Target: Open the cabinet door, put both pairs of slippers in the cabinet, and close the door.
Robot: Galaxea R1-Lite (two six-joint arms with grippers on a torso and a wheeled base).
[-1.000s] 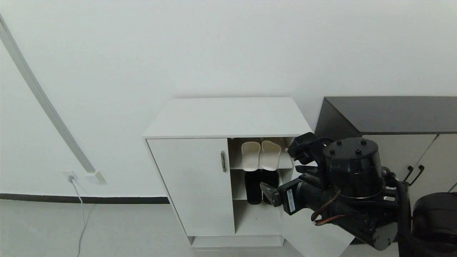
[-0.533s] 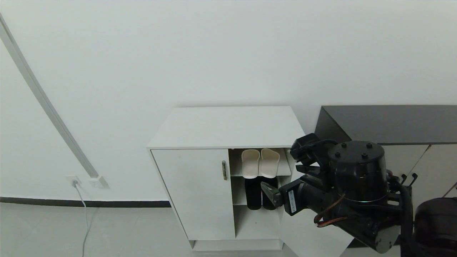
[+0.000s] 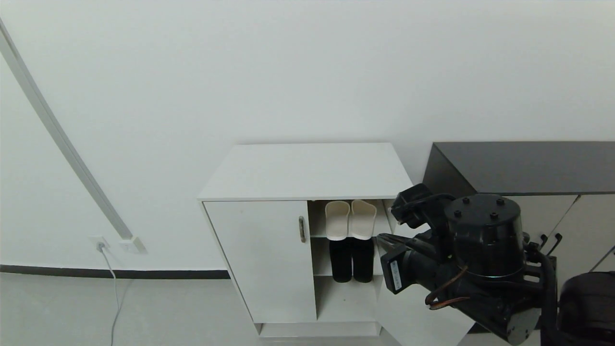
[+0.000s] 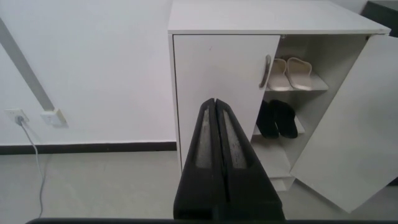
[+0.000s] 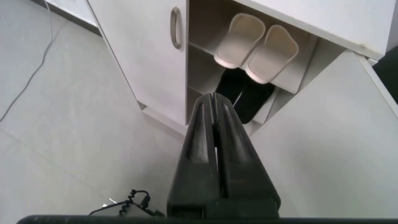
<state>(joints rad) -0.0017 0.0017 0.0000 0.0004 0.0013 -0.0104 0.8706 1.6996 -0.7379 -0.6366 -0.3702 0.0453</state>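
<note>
Right hand (image 5: 214, 96) closed, empty, angled down beside open cabinet door (image 5: 323, 143) | left hand (image 4: 215, 101) closed, empty

No legible text, number or sign was found on any surface inspected. One white label (image 3: 395, 276) sits on the black housing of the right arm (image 3: 480, 250), beside the open cabinet door (image 4: 348, 124); it carries dark print too small to make out. The cabinet (image 3: 307, 168), white slippers (image 3: 350, 219), black slippers (image 3: 352, 259) and wall socket (image 3: 98, 242) show no readable marking.
</note>
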